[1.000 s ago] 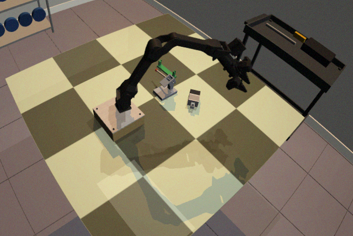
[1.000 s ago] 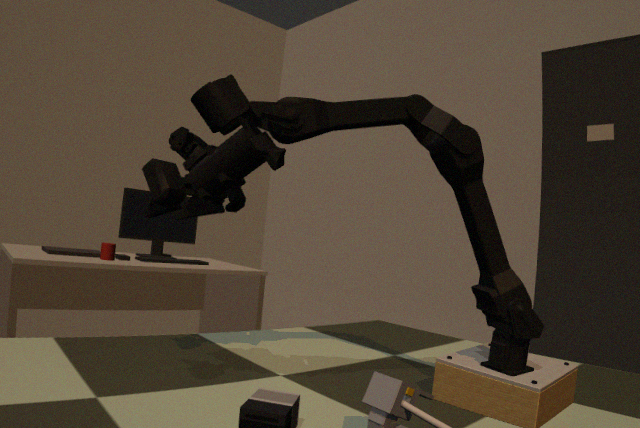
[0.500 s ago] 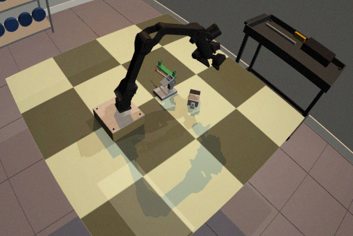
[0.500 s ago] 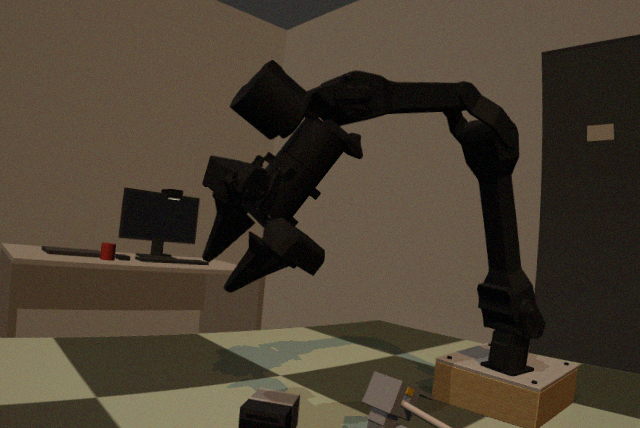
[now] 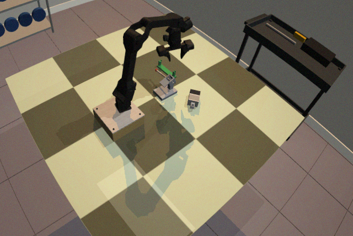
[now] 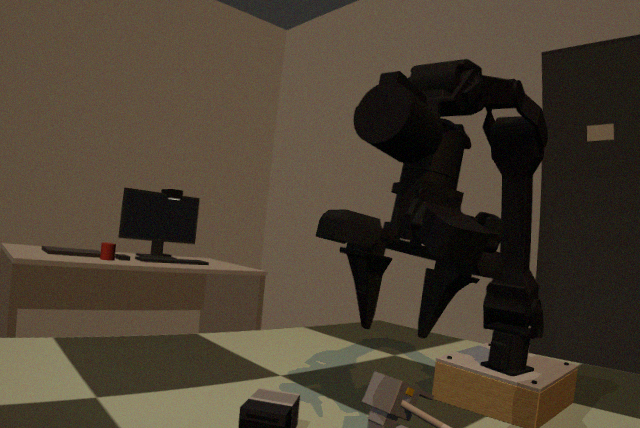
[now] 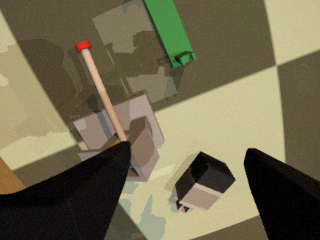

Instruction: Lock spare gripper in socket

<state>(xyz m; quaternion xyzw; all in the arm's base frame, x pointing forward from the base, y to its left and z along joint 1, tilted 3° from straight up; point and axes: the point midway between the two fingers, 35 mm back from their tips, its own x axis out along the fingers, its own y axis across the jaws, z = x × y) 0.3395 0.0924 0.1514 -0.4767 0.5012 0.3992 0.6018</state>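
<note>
no readable text, label, brand, number or sign on anything in any of the views
</note>
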